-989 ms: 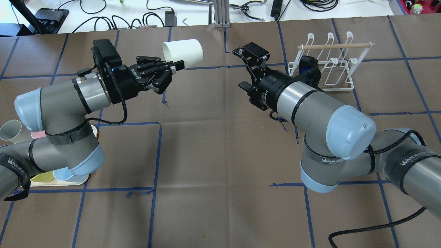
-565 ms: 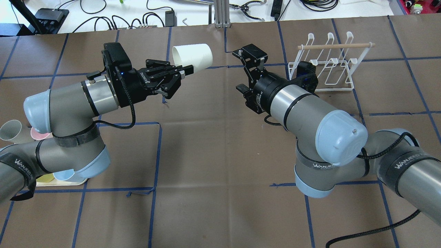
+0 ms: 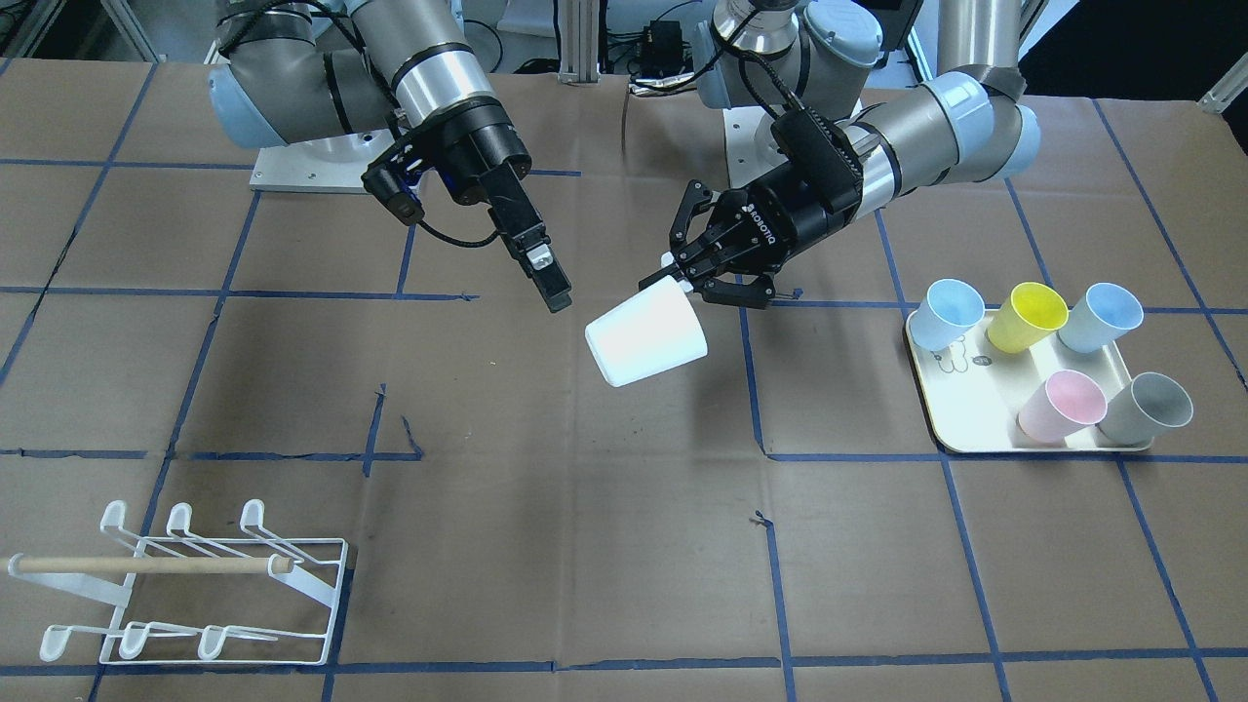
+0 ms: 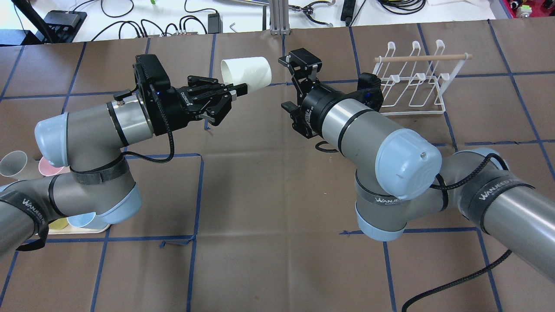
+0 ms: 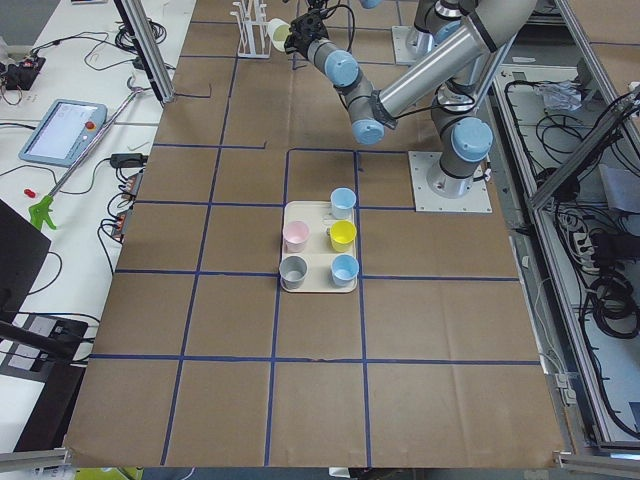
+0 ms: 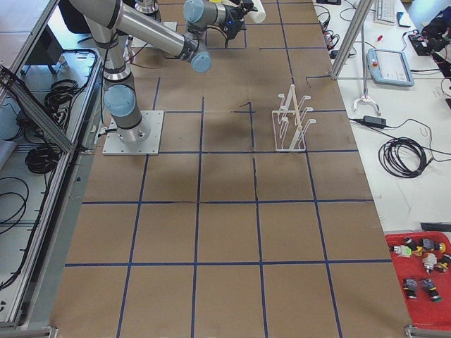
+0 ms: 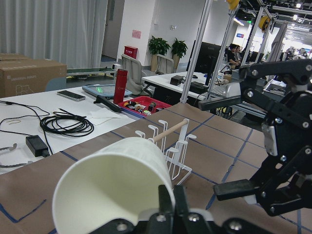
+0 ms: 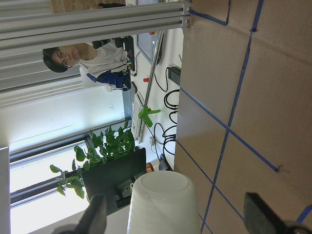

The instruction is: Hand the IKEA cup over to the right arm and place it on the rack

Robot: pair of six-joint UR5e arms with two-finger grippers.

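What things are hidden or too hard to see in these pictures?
- Overhead view: the tray and its cups are mostly hidden under the left arm.
- Side views: the white cup is too tiny to see how it is held, and the right side view's top edge cuts it off.
- Right wrist view: the right claw is blurred and cut by the bottom edge.
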